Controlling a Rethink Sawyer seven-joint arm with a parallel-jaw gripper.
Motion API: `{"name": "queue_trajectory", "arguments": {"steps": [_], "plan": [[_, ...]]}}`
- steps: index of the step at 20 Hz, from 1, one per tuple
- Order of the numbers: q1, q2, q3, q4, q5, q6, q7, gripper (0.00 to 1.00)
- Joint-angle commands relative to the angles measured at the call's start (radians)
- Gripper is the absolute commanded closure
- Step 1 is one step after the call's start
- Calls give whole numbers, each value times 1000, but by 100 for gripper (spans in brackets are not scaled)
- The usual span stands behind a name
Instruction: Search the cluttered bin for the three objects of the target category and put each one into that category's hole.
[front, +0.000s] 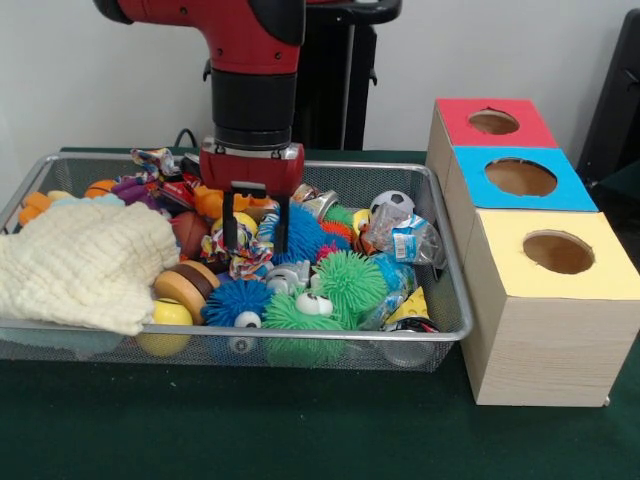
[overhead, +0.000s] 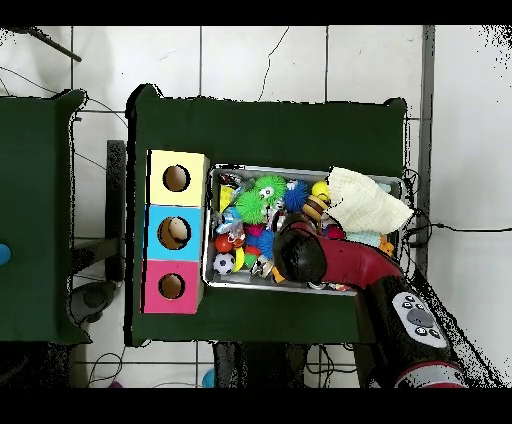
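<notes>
My gripper (front: 256, 246) hangs over the middle of the wire bin (front: 452, 300), open, its two black fingers (front: 229, 228) reaching down into the clutter. Between and just below them lie a multicoloured rope toy (front: 238, 258) and a blue spiky ball (front: 302, 234); nothing is held. Around them are green spiky balls with eyes (front: 345, 282), another blue spiky ball (front: 236, 298), a small soccer ball (front: 393, 203), a toy hamburger and crumpled wrappers (front: 408, 240). In the overhead view the arm's wrist (overhead: 299, 256) hides the gripper.
A cream cloth (front: 85, 262) covers the bin's left end. Beside the bin stand three boxes with round holes: red (front: 493, 122), blue (front: 520, 177) and yellow (front: 557, 252). From above they are the red (overhead: 171, 286), blue (overhead: 174, 233) and yellow (overhead: 177, 178) boxes.
</notes>
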Motion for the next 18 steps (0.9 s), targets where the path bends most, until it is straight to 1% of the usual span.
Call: {"name": "queue_trajectory", "arguments": {"steps": [1,6,16,18], "plan": [[-1,45,-3,58,-55,-74,114,0],[17,77,-21,48,-56,-119,127,0],[71,160,-90,-3,-61,-259,124,0],[81,169,-98,-11,-53,-259,122,0]]}}
